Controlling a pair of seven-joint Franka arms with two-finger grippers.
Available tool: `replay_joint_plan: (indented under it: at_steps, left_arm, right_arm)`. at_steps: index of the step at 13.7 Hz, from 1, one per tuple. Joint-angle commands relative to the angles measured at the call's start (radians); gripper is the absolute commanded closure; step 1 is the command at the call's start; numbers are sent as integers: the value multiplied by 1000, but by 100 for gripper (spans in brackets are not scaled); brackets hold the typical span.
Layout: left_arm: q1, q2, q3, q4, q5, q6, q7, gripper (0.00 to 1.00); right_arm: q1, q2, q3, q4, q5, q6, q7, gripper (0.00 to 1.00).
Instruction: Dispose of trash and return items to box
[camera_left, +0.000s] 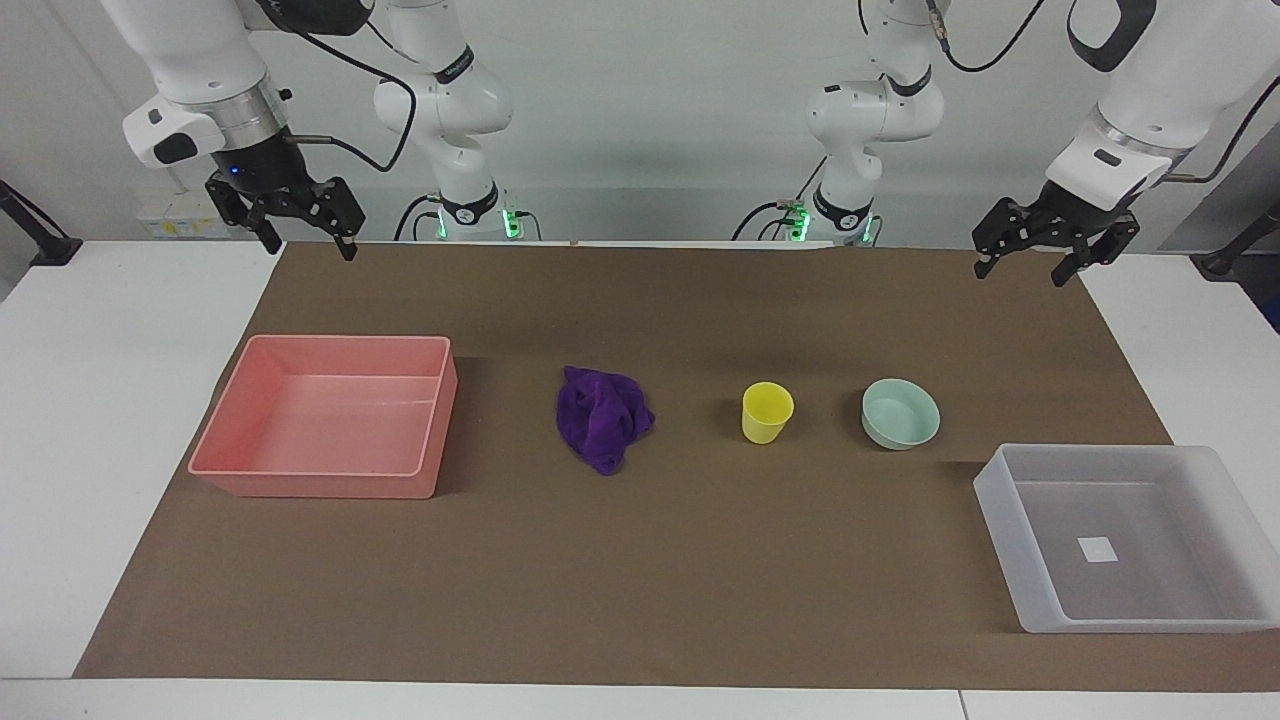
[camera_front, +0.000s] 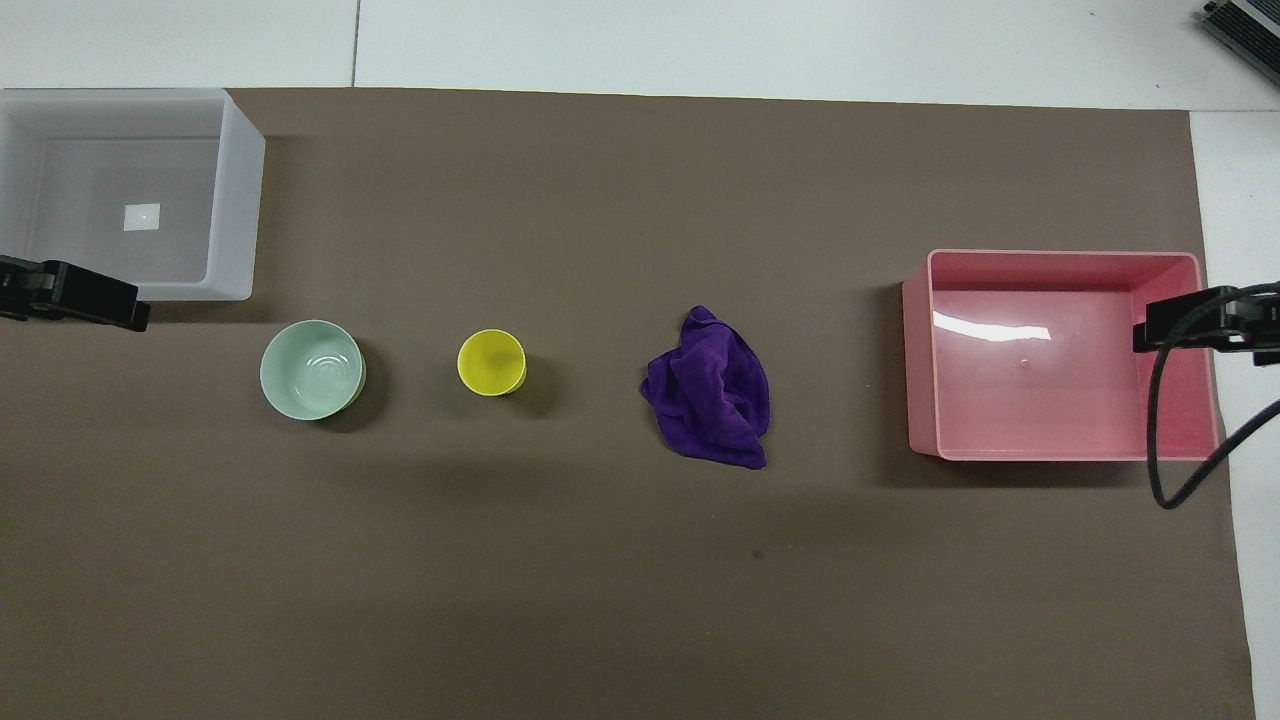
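Observation:
The trash, a crumpled deep-purple cloth, lies mid-table on the brown mat. Beside it, toward the left arm's end, a yellow cup stands upright, and then a mint-green bowl. The box, a translucent whitish bin with a white label on its floor, sits at the left arm's end, farther from the robots than the bowl. My left gripper hangs open and empty by the box's near edge at that end. My right gripper hangs open and empty over the mat's edge at the other end.
A pink rectangular bin with nothing in it sits at the right arm's end, level with the cloth. The brown mat covers most of the white table. A black cable dangles from the right arm above the pink bin's corner.

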Motion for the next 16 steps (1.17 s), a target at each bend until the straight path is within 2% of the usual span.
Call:
replay_joint_plan:
  at_steps: [1, 10, 12, 16]
  left_arm:
    - [-3, -26, 0, -39, -6, 38, -15, 0]
    - [-9, -29, -4, -48, -6, 23, -12, 0]
    - [-17, -28, -4, -49, -3, 53, -9, 0]
    - [-6, -55, -4, -155, -3, 181, -5, 0]
  right_arm:
    - [-10, -19, 6, -30, 8, -1, 8, 0]
    - [-10, -28, 6, -52, 5, 7, 14, 0]
    - [-7, -28, 8, -58, 6, 18, 14, 0]
    - [87, -25, 8, -104, 6, 119, 50, 0]
